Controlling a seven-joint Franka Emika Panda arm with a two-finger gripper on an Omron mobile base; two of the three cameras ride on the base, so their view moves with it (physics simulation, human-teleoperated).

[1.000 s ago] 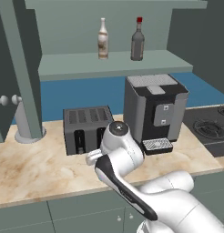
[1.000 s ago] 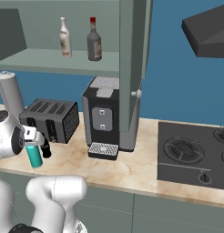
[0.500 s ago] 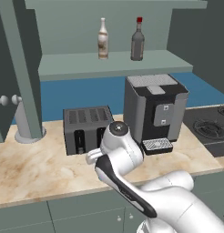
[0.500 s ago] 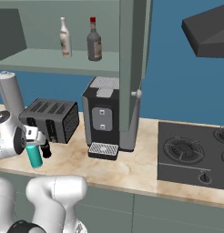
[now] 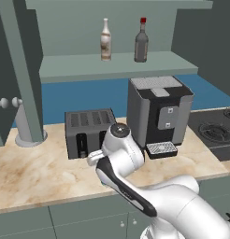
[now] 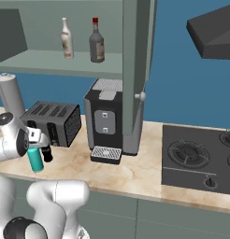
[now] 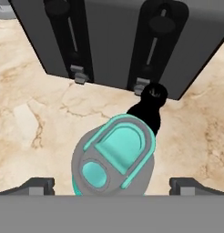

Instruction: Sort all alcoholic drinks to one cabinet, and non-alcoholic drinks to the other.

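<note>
The teal flask [image 7: 114, 157] stands upright on the marble counter [image 7: 36, 123], right in front of the toaster [image 7: 118, 41]. In the hand view we look down on its grey cap, and the gripper [image 7: 112, 185] is above it with one finger tip [image 7: 38, 185] on each side. The fingers are spread wide and do not touch the flask. Nothing is held. From the right base view the flask [image 6: 35, 158] stands under the white hand, near the front edge of the counter. Just behind the flask stands the small black bottle [image 7: 149, 107]. It is between the flask and the toaster, very close to both, and I cannot tell if it touches them. Next to the toaster stands the black coffee machine [image 5: 157, 112]. Past that is the dark stove [image 6: 198, 158]. Higher up and farther back, two bottles stand on the open cabinet shelf [image 5: 117, 65]. The pale cream bottle [image 5: 105, 40] is on the left. The dark grey bottle [image 5: 141, 42] with the red cap is on the right. They are near each other but do not touch.
</note>
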